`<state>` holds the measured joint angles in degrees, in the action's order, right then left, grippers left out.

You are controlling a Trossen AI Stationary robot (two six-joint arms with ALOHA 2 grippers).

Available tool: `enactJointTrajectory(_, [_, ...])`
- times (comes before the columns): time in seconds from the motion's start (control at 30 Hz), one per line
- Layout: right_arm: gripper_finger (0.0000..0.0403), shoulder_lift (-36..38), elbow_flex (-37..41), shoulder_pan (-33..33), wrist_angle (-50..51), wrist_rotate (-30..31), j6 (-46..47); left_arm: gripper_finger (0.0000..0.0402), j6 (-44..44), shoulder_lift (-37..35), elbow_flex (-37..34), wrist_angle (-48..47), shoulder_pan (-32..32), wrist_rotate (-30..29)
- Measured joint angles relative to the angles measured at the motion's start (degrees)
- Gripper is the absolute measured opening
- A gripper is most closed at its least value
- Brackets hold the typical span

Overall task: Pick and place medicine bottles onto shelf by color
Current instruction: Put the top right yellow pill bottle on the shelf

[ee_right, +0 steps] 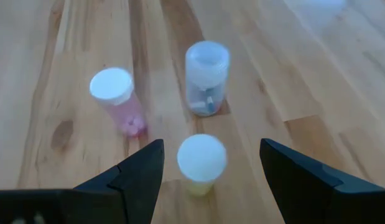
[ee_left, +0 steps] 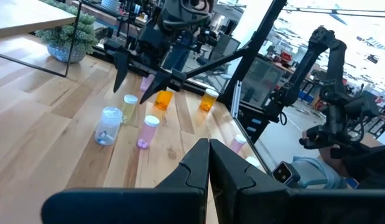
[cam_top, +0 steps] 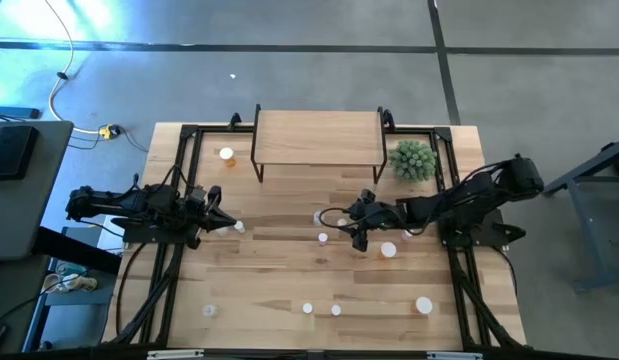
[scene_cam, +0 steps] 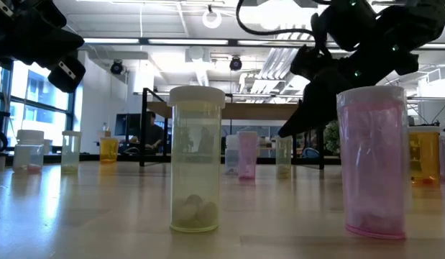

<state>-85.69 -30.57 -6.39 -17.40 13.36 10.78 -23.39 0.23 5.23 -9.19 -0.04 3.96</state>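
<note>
- Dark right gripper (ee_right: 211,165), fingers spread wide and empty, hangs over a pale yellow-green white-capped bottle (ee_right: 201,163); a pink bottle (ee_right: 117,99) and a clear bottle (ee_right: 207,77) stand just beyond.
- Left gripper (cam_top: 227,225) waits at the table's left, fingers pressed together.
- The light-wood shelf (cam_top: 317,138) on black legs holds 0 bottles; by my judgement all sorting remains.

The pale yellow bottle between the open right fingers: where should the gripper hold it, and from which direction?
Probably from above, closing on the body just under the white cap. The pale yellow bottle stands upright, its round sides free, and the right gripper is open with a finger on each side. The pink bottle and clear bottle stand apart from it.
</note>
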Motion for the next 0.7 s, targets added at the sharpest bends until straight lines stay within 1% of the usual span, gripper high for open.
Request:
enactJointTrajectory(0.17, [0.0256,-1.8,0.0,0.0,-0.7,-0.3,1.3,0.0001,0.0,0.0,0.0,0.0,0.0,-0.4])
enactJointTrajectory(0.27, [0.0247,-2.9,0.0,0.0,-0.9,-0.3,1.4,0.0001,0.0,0.0,0.0,0.0,0.0,-0.4])
enactJointTrajectory(0.53, [0.0171,-3.6,0.0,0.0,-2.2,-0.4,1.4,0.0001,0.0,0.0,0.0,0.0,0.0,-0.4])
enactJointTrajectory(0.7, [0.0135,-3.6,0.0,0.0,-2.2,-0.5,1.3,0.0001,0.0,0.0,0.0,0.0,0.0,-0.4])
